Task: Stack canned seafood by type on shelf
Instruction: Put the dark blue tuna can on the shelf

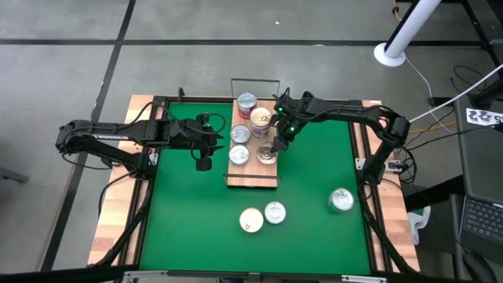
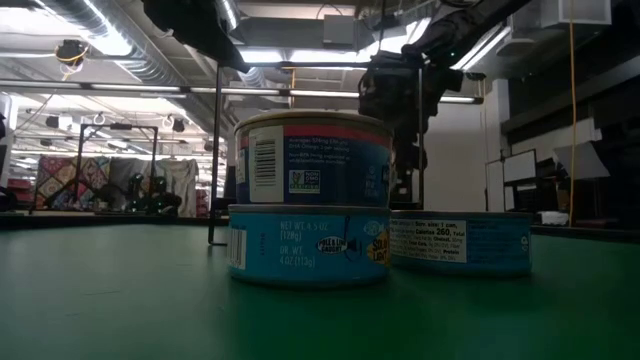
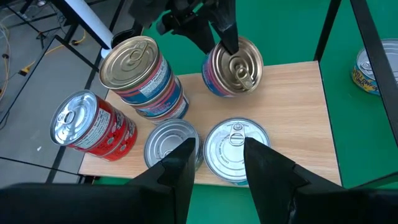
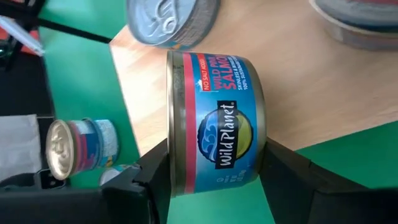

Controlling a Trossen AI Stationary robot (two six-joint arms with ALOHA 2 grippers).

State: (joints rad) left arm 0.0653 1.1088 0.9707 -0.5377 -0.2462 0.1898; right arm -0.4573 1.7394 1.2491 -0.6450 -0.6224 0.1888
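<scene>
The wooden shelf (image 1: 255, 174) lies on the green mat with several tins on it: a red-labelled tin (image 3: 93, 124), a stack of two with a gold top (image 3: 140, 71), and two low silver tins (image 3: 171, 143) (image 3: 236, 149). My right gripper (image 1: 275, 144) is shut on a blue and pink salmon tin (image 4: 217, 124) at the shelf's right side. My left gripper (image 1: 203, 163) hangs open over the mat just left of the shelf, touching nothing. On the near mat stand a cream-topped stack of two (image 1: 251, 221), a silver tin (image 1: 275, 212) and a larger silver tin (image 1: 341, 200). My right gripper pinches the salmon tin between its two fingers (image 4: 152, 171), one on the tin's top and one on its base. It comes slanting from above and from the far side. The tin is tilted with its gold top (image 3: 235, 62) slanting up, its base at the board; resting or just clear, I cannot tell.
Thin dark wire rails (image 1: 255, 80) stand at the shelf's short ends, and their uprights (image 3: 373, 43) cross the left wrist view. Open green mat (image 1: 189, 220) lies near and left of the shelf. A white post (image 1: 401, 39) stands beyond the table's far right corner.
</scene>
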